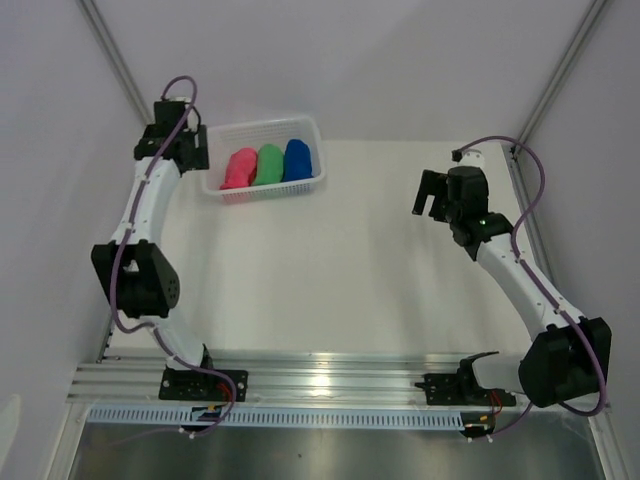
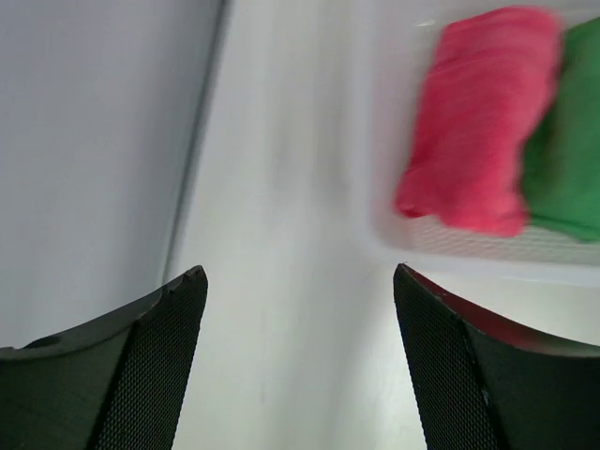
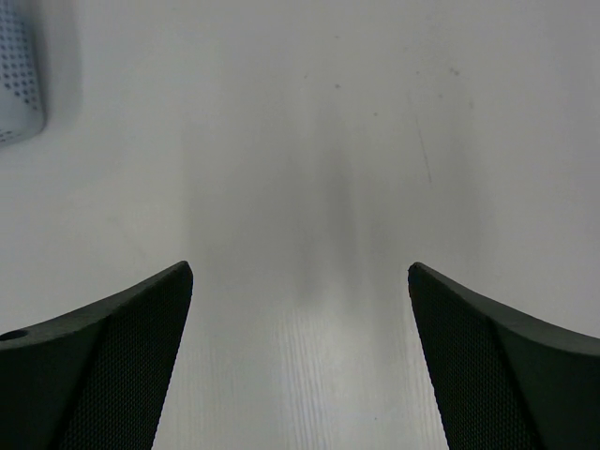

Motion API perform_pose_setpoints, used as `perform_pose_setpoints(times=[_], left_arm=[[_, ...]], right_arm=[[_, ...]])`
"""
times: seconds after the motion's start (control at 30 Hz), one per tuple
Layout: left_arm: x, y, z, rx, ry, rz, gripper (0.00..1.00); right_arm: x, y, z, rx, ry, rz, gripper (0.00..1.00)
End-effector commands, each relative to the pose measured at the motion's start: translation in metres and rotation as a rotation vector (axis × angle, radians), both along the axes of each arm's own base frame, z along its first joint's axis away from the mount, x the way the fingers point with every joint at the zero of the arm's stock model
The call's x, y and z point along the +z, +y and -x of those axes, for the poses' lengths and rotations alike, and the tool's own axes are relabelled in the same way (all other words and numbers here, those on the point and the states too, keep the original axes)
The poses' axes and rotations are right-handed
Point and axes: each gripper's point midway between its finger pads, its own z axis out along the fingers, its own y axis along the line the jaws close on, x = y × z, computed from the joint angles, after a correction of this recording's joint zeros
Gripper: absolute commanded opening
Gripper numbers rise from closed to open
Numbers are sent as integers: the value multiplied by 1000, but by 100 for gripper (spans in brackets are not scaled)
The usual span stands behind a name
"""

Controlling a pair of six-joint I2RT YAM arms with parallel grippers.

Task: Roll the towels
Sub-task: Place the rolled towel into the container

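Now rolled towels [image 1: 270,165] in basket [image 1: 265,123]; left end effector [image 2: 295,272], right end effector [image 3: 300,267] both wide apart, empty.

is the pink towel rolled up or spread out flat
Rolled: the pink-red towel is a compact rounded bundle lying in the white basket, beside the green towel, not spread flat.

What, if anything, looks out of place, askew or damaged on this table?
Nothing stands out. The pink towel, green towel and blue towel sit rolled, side by side in the basket. The left tool and right tool are open and empty.
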Motion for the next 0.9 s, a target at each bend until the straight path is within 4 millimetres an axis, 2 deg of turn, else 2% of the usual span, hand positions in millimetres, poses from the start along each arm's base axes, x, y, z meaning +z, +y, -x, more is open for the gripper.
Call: perform_pose_setpoints(times=[0.0, 0.03, 0.07, 0.1, 0.13, 0.17, 0.2, 0.23, 0.3, 0.37, 0.57, 0.87], left_arm=[[-25, 66, 44, 160, 69, -38, 83], [-18, 73, 54, 174, 57, -41, 83], [-20, 88, 65, 209, 67, -34, 83], [-42, 92, 80, 226, 125, -16, 83], [-43, 97, 89, 240, 123, -3, 83], [-45, 109, 99, 275, 126, 4, 83], [-69, 111, 115, 288, 185, 12, 83], [-66, 114, 123, 297, 171, 9, 83], [-82, 121, 140, 305, 195, 8, 84], [-82, 127, 151, 316, 183, 26, 84], [-92, 151, 173, 388, 220, 38, 84], [-97, 145, 169, 367, 226, 82, 84]], right_arm=[[11, -22, -19, -120, -66, 4, 99], [12, -36, -22, -192, -78, 38, 100], [13, -41, -25, -220, -82, 51, 99], [21, -44, -30, -243, -98, 59, 100], [20, -49, -34, -275, -94, 80, 99], [21, -50, -37, -279, -92, 87, 100], [28, -49, -42, -277, -103, 86, 99], [23, -45, -47, -261, -90, 82, 99], [26, -40, -54, -256, -99, 55, 99], [23, -35, -59, -263, -101, 18, 99], [24, -31, -69, -335, -120, -86, 99], [31, -38, -65, -401, -132, -114, 99]])
